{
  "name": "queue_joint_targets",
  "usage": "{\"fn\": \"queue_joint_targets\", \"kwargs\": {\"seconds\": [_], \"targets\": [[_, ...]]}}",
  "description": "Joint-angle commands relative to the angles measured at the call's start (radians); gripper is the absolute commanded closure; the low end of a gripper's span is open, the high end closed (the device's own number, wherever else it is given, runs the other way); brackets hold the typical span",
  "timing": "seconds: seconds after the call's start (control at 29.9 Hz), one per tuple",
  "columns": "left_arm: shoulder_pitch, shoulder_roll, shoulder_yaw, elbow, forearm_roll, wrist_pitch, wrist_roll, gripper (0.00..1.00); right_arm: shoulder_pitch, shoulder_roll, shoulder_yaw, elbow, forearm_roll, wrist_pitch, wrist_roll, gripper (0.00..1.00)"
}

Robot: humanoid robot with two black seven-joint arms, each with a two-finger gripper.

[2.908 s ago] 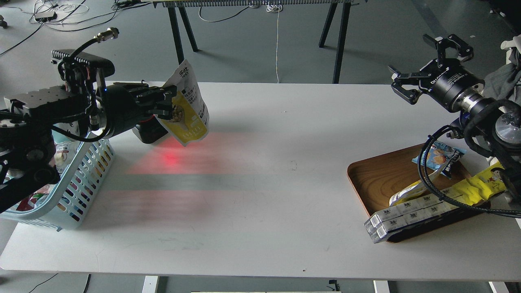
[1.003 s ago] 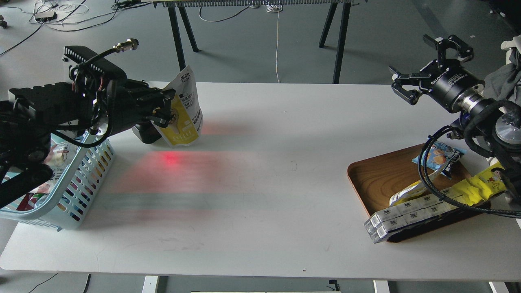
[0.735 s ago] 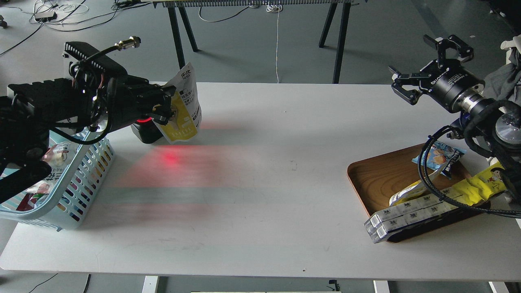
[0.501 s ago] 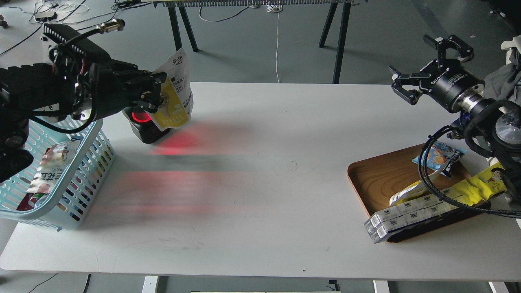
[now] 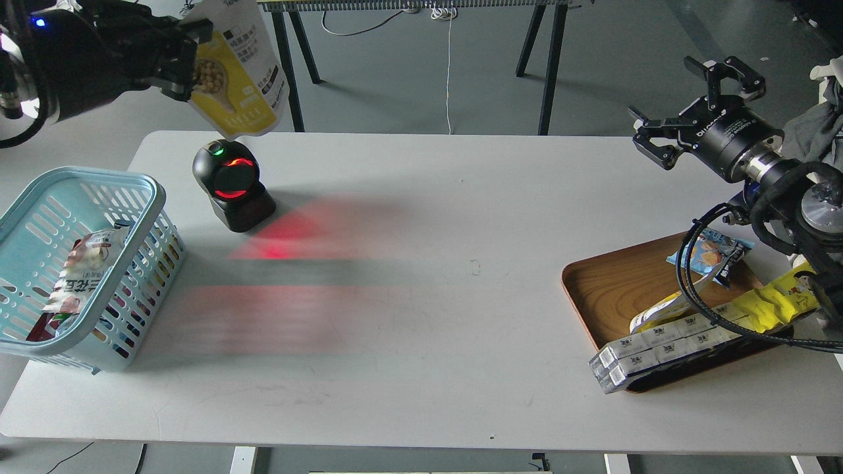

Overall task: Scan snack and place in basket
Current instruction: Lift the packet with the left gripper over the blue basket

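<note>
Head view, snack [image 5: 238,79] top cropped, fingers [image 5: 181,62] dark

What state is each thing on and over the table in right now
Left gripper: shut on the snack, raised.
Snack: held in the air above the scanner.
Scanner: lit, red glow and green light.
Basket: upright, packets inside.
Right gripper: open, empty.
Tray: holds several packets.

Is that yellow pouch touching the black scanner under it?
Apart. In the head view the snack pouch, pinched in the left gripper, hangs just above the scanner, though with no strip of table showing between them.
</note>
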Motion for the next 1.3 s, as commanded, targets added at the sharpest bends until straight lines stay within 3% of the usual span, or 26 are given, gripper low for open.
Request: {"fn": "queue_joint_targets", "kwargs": {"seconds": [0.0,0.27,0.53,0.9,1.27], "targets": [[0.003,0.100,0.002,0.007,-0.006,0.000,-0.063,0.99,-0.001,0.000,0.001,0.000,-0.011,0.000,0.000,0.05],[0.013,0.258,0.062,0.068,-0.116,0.018,-0.140,0.99,0.000,0.001,0.000,0.000,-0.013,0.000,0.000,0.05],[0.013,0.381,0.329,0.177,-0.127,0.292,-0.236,0.99,0.000,0.003,0.000,0.000,-0.016,0.000,0.000,0.05],[0.013,0.470,0.628,0.183,-0.190,0.553,-0.261,0.99,0.000,0.004,-0.002,0.000,-0.041,0.000,0.000,0.05],[0.013,0.468,0.783,0.241,-0.197,0.690,-0.264,0.99,-0.001,0.004,-0.002,0.000,-0.041,0.000,0.000,0.05]]}}
